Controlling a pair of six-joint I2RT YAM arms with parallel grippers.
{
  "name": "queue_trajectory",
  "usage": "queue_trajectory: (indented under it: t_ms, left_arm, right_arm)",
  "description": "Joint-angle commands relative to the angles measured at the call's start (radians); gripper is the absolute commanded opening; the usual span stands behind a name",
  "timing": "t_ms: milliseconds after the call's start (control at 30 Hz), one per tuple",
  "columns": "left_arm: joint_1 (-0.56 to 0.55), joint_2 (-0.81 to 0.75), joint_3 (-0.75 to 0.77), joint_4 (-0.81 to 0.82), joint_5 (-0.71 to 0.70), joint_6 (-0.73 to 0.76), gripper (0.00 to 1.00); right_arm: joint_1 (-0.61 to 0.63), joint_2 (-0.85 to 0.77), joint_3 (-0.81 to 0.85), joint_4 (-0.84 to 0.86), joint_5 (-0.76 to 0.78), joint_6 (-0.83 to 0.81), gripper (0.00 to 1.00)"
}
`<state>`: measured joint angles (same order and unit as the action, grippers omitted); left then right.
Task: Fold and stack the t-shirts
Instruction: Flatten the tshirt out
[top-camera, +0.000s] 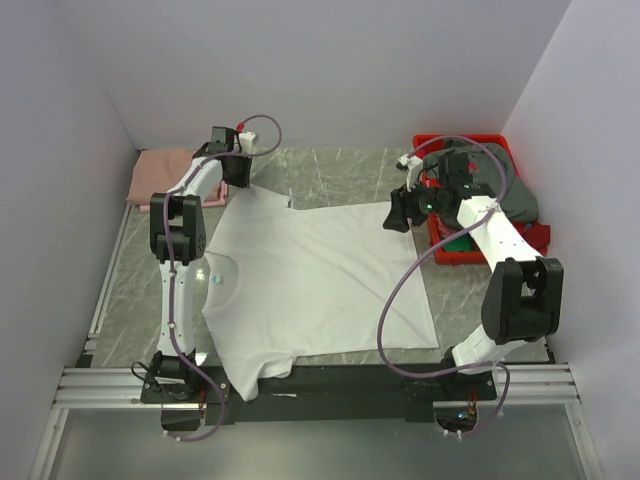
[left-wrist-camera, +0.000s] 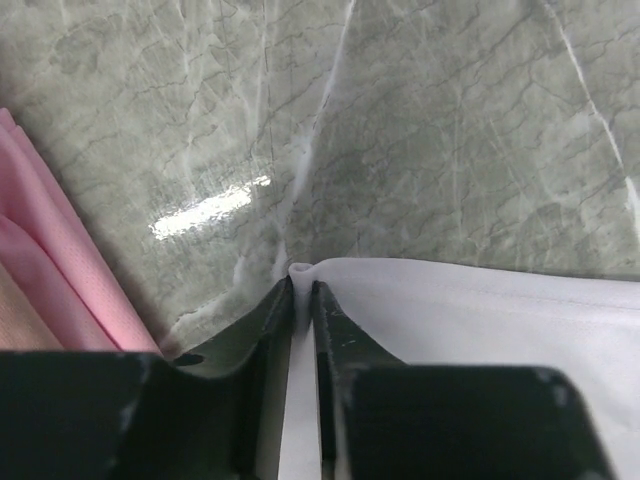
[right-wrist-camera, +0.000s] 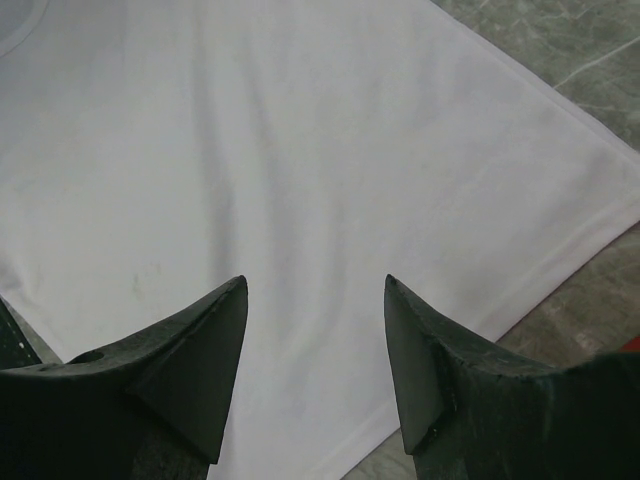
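Note:
A white t-shirt (top-camera: 320, 280) lies spread flat on the marble table, its neck toward the left arm. My left gripper (top-camera: 240, 180) is at the shirt's far left sleeve and is shut on a thin fold of the white cloth (left-wrist-camera: 480, 310), which is pinched between the fingertips of the left gripper (left-wrist-camera: 303, 285). My right gripper (top-camera: 395, 215) hovers open over the far right corner of the shirt. In the right wrist view the white cloth (right-wrist-camera: 300, 150) fills the gap of the right gripper (right-wrist-camera: 315, 285), untouched. A folded salmon-pink t-shirt (top-camera: 160, 165) lies at the far left (left-wrist-camera: 60, 260).
A red bin (top-camera: 460, 140) stands at the far right with grey cloth (top-camera: 510, 190) heaped in it. White walls close in the table on three sides. The shirt's near sleeve hangs over the dark front edge (top-camera: 330, 378) of the table.

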<state>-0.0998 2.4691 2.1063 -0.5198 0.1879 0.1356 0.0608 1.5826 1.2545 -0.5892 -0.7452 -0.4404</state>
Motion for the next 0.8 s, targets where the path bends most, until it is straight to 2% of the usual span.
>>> queue_trajectory:
  t_ms: [0,100,133,267,500,767]
  left_arm:
    - [-0.008,0.034,-0.003,-0.028,0.033,0.001,0.16]
    - [-0.008,0.005,-0.005,-0.02,0.035,-0.017,0.01]
    - [-0.008,-0.004,-0.009,-0.016,0.027,-0.024,0.0]
    - [-0.006,-0.085,-0.078,0.024,-0.008,-0.053,0.0]
    - [-0.006,-0.318,-0.299,0.144,-0.073,-0.111,0.0]
    - [-0.006,-0.355,-0.353,0.139,-0.09,-0.126,0.0]
  right_arm:
    - [-0.009,0.017,0.031,-0.001,0.061,-0.021,0.64]
    - [-0.009,0.065,0.106,-0.012,0.183,-0.027,0.63]
    - [-0.009,0.112,0.138,-0.024,0.21,-0.027,0.63]
    - [-0.004,0.253,0.301,-0.106,0.267,-0.009,0.58]
    - [0.03,0.408,0.462,-0.083,0.414,0.086,0.55]
    - [0.04,0.615,0.684,-0.136,0.497,0.117,0.48]
